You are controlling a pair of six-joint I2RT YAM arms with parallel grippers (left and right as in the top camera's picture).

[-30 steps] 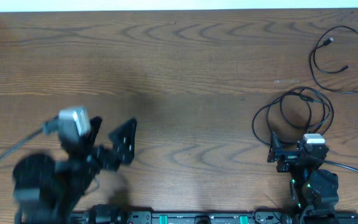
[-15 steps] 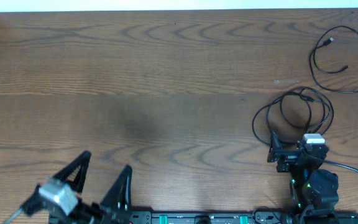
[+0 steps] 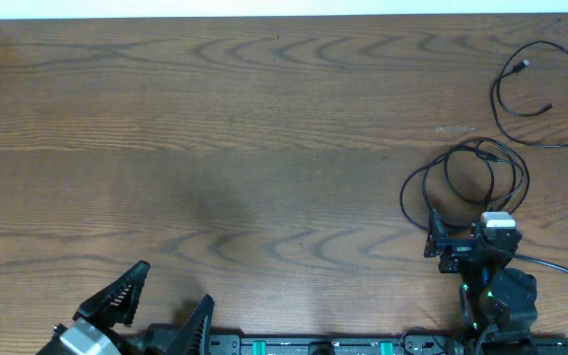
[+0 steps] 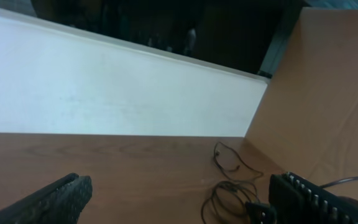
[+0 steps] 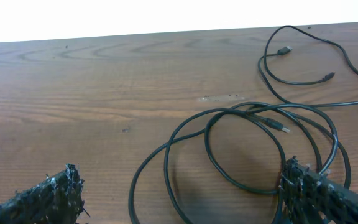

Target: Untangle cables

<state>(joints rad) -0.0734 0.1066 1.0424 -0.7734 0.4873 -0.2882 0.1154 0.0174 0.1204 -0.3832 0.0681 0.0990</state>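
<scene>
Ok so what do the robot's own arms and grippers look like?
Both are black. The left gripper has two triangular fingers with ribbed inner edges and a silver-grey camera block behind them. The right gripper has rough, toothed black fingers. The right arm carries a white-topped block, small green lights and a thick black cable.

Left gripper (image 3: 176, 282) is hovering at the near left edge, jaws standing wide apart and gripping nothing; right gripper (image 5: 180, 177) is sitting near right, jaws likewise wide, empty.

The overhead view's bottom edge cuts off the left hand (image 3: 176, 282).
</scene>
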